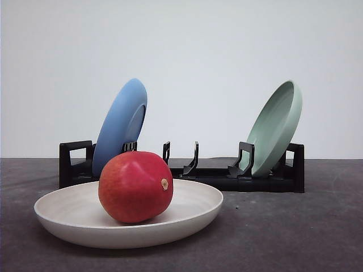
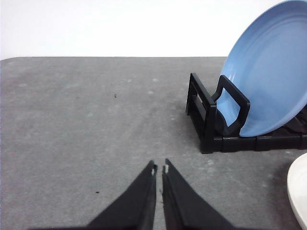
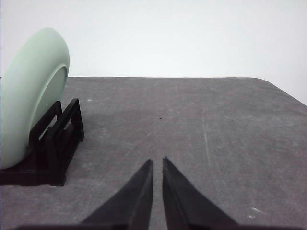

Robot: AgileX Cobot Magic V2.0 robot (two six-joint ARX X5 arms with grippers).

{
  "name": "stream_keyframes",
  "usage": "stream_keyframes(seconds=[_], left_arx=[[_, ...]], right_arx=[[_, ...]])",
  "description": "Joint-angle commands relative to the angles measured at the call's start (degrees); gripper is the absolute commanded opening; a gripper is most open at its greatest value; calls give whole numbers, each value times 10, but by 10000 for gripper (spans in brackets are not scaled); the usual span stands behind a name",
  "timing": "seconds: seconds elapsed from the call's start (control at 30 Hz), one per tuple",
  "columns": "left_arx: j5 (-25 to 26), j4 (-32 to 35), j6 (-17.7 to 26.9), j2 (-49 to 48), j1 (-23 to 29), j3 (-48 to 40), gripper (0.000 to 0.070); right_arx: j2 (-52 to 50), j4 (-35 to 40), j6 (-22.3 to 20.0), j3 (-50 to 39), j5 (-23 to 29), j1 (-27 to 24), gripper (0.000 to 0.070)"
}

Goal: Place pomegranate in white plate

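The pomegranate [image 1: 135, 186] sits inside the white plate [image 1: 74, 218], resting on the dish's shallow floor a little toward the side nearer the blue plate [image 1: 120, 124], with its small tan stem spot turned toward the pale green plate [image 1: 276, 127]. The white plate lies flat on the dark grey table [image 1: 295, 232], in front of the black dish rack [image 1: 238, 177] and apart from it.

Taking the rack as the landmark: the blue plate stands on edge in the slot at its left end, leaning back, and the pale green plate stands on edge at its right end, leaning the same way. The slots between them (three upright black dividers) hold nothing.

In the left wrist view, the left gripper [image 2: 159, 168] has its two black fingertips [image 2: 149, 178] pressed almost together with only a thin slit between them, holding nothing, above bare table beside the rack's blue-plate end; a sliver of the white plate's rim [image 2: 300, 191] shows near that end too.

In the right wrist view, the right gripper [image 3: 157, 163] is likewise drawn together with a narrow slit, empty, over bare table beside the rack's green-plate end.
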Motion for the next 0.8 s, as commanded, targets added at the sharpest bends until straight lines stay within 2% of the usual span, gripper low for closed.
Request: stream_keyframes(seconds=[0.0, 0.77], left_arx=[[-1, 6, 4, 0, 0, -5, 0], [-1, 6, 4, 0, 0, -5, 0]], right_arx=[[1, 5, 7, -2, 0, 0, 30], [1, 5, 7, -2, 0, 0, 30]])
